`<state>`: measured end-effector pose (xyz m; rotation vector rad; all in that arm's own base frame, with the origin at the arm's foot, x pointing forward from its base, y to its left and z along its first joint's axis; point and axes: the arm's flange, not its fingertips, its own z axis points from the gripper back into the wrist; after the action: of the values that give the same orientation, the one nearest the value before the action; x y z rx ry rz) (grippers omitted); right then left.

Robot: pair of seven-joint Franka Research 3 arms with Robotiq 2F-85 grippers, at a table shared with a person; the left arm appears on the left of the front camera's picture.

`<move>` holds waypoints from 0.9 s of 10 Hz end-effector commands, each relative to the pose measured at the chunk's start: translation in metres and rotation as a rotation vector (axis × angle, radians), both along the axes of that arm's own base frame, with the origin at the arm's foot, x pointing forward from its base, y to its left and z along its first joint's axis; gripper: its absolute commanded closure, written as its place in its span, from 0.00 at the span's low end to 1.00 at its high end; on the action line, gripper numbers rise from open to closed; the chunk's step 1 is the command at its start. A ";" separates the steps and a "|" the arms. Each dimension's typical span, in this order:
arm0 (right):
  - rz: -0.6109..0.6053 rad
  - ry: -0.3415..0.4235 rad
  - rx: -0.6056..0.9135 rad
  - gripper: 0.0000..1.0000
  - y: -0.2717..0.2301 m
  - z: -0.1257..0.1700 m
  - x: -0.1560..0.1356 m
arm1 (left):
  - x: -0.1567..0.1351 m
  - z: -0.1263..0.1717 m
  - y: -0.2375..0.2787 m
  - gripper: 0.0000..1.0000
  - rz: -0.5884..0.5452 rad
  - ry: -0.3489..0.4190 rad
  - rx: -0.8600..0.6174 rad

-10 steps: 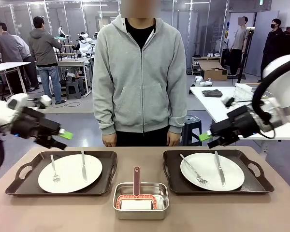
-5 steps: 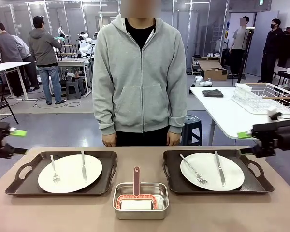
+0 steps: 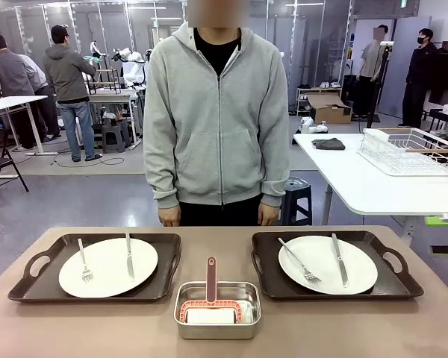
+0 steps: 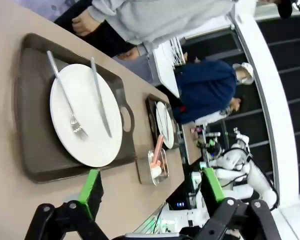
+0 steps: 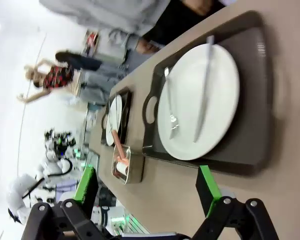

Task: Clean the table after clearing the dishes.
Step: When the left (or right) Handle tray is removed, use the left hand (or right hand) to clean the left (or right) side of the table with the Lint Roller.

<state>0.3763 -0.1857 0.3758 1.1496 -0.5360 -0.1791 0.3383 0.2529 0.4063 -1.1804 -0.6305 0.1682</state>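
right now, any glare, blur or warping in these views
front view: even overhead light, sharp, faint glints on the steel pan; left wrist view: rolled sideways, wide-angle stretch, left gripper crisp; right wrist view: background blown out white, sheen on the tray

Setting: a lab or workshop hall. Bare grey floor (image 3: 82, 194), with tall metal-framed partitions (image 3: 313, 45) along the back wall. A white work table (image 3: 373, 190) to one side carries a wire rack (image 3: 407, 151); a cardboard box (image 3: 330, 110) sits beyond it and a stool (image 3: 295, 195) beside it. People (image 3: 67, 74) stand at a cluttered bench (image 3: 108, 97) farther off, with a cable (image 3: 97, 162) loose on the floor nearby. The tan table (image 3: 321, 328) stands out in the open among these.
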 end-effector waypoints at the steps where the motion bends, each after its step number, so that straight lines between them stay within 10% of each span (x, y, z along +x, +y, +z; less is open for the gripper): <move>1: -0.121 0.000 0.043 0.00 -0.027 -0.001 -0.026 | -0.007 -0.003 0.006 0.00 0.060 -0.007 -0.032; 9: -0.166 0.008 0.041 0.00 -0.050 -0.010 -0.038 | -0.010 -0.007 0.011 0.00 0.047 0.008 -0.019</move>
<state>0.3408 -0.2336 0.3640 1.1460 -0.6246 -0.3440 0.3306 0.2611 0.3994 -1.1858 -0.6473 0.2151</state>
